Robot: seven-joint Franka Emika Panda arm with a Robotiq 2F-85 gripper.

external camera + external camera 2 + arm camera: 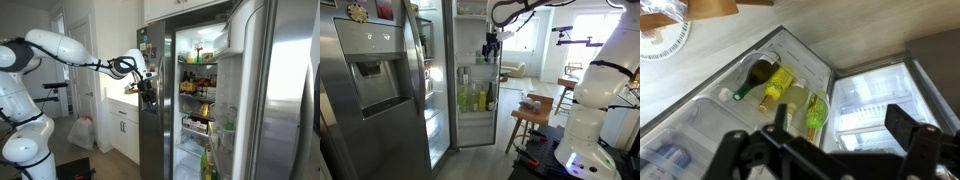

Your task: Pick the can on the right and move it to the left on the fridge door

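Well, the can is hard to find. It should sit in one of the clear bins on the white inside of the fridge door (470, 125), but no picture shows it plainly. In the wrist view some small blue shapes (668, 160) lie in a bin on that door, and they may be cans; I cannot tell. Another bin on the door holds bottles (775, 88), one green, some yellow and one pale green. The gripper (820, 140) has its two dark fingers spread wide with nothing between them. It hangs out in front of the fridge door and does not touch it. I think the step in hand is the reach for the can. To do it well, the arm should first look until the can shows clearly. Then it should come in straight over the bin's front wall with the can right between the fingers. It should squeeze the can around its middle and lift it above that wall before sliding it left. The bin wall and the bottles on the fridge door could get bumped, and a push may swing the door. Beside the fridge door the lit shelves (195, 80) are full of food. Past those shelves from the fridge door stands a steel door with an ice maker (375, 70). A wooden stool (532, 112) and a white bag (80, 130) stand well away from the fridge door.
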